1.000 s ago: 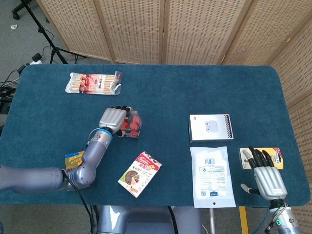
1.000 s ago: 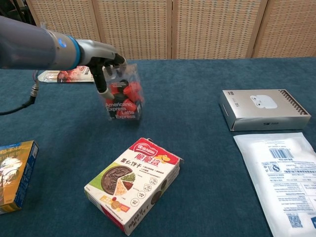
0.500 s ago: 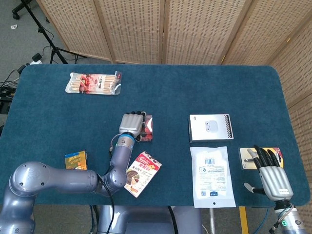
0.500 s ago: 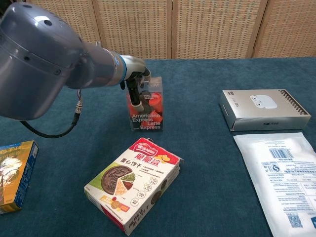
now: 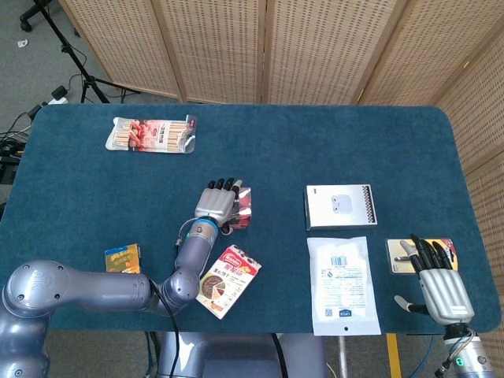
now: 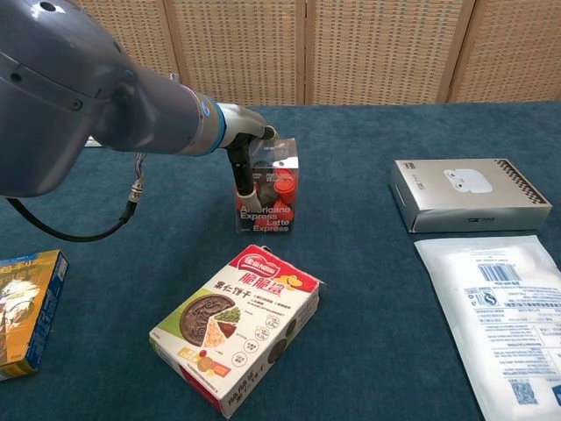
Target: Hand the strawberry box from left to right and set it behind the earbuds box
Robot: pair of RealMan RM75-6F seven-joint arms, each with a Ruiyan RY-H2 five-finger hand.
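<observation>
Releasing the strawberry box (image 6: 267,195) from the left hand (image 5: 216,203), fingers opened beside it, near the middle of the desk (image 5: 276,150), left of the earbuds box (image 5: 340,206). Best kept upright and left standing near mid-desk, presenting a free face for the right hand (image 5: 441,290), waiting open with fingers spread by the desk's right front corner. Clear, glossy, thin-walled carton showing red contents: likely slippery and easily crushed, so grip firmly but lightly. Earbuds box flat, rigid, matte white card.
</observation>
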